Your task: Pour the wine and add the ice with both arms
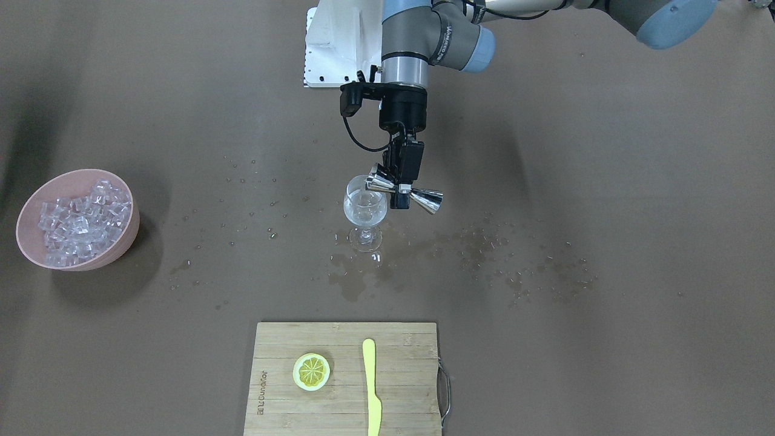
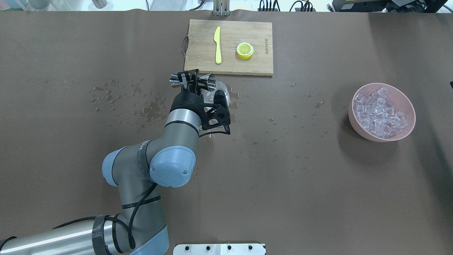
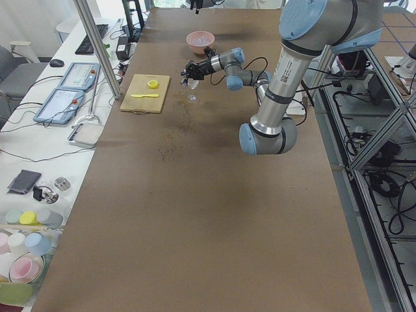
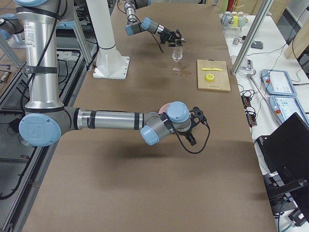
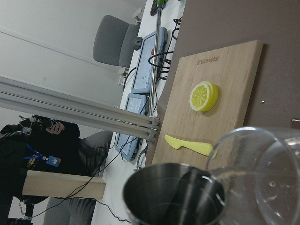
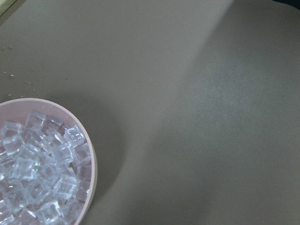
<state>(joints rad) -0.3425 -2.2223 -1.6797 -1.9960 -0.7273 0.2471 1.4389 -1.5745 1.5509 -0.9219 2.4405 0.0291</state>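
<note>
The ice (image 1: 79,221), heaped in a pink bowl (image 1: 124,239) on the robot's right, looks hard, light and slick, so it is best to pinch one cube across its flat faces. The right arm (image 4: 111,120) hangs beside the bowl, and its gripper is wide open. The left gripper (image 1: 401,191) clamps a tipped jigger (image 1: 427,200) at the wine glass (image 1: 363,209).

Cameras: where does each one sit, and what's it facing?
Front: across the table, facing the robot; left pincer holds jigger at glass.
Overhead: behind the robot, looking forward; left arm.
Left side: table's end; left arm.
Right side: other end; right arm near, left far.
Left wrist: jigger, glass, board; no arm.
Right wrist: bowl of ice; no arm.
Front and overhead share the board.
</note>
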